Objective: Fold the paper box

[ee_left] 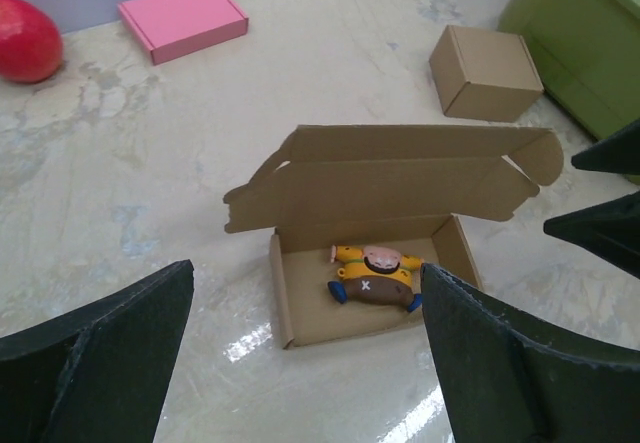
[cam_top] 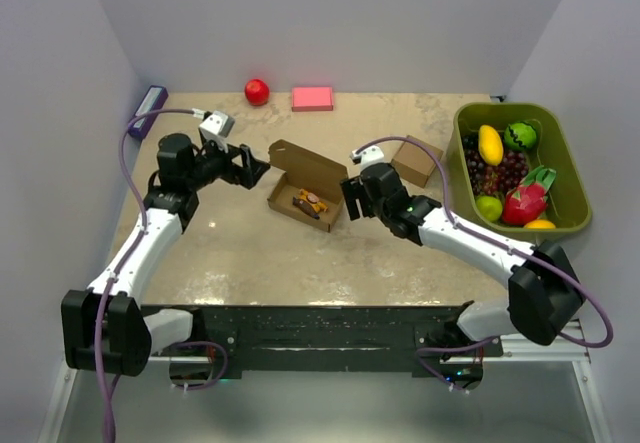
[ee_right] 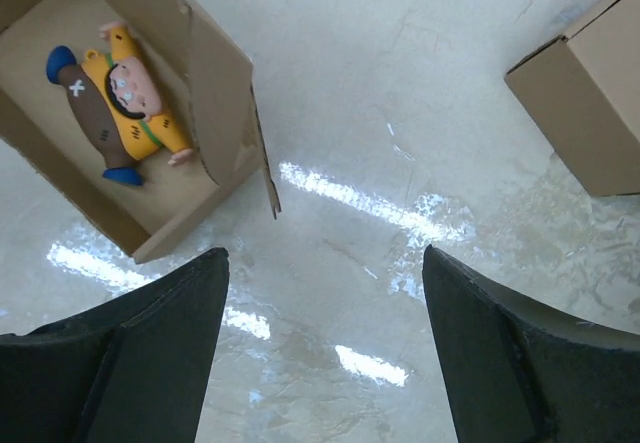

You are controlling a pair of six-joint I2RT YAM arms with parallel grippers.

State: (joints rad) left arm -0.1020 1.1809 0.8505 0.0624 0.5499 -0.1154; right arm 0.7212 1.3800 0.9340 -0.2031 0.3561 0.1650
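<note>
The box (cam_top: 283, 195) sat near the middle of the tabletop with its walls already up and a toy (cam_top: 310, 201) inside. Its lid (cam_top: 310, 162) stood open, yet to be closed and tucked. The left gripper (cam_top: 255, 168) and right gripper (cam_top: 352, 195) flanked it, both spread and empty.

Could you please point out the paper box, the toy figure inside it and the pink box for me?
paper box (ee_left: 360, 178): left wrist view, on its raised lid.
toy figure (ee_left: 378, 278): left wrist view, on its yellow middle.
pink box (ee_left: 182, 18): left wrist view, on its top face.
</note>
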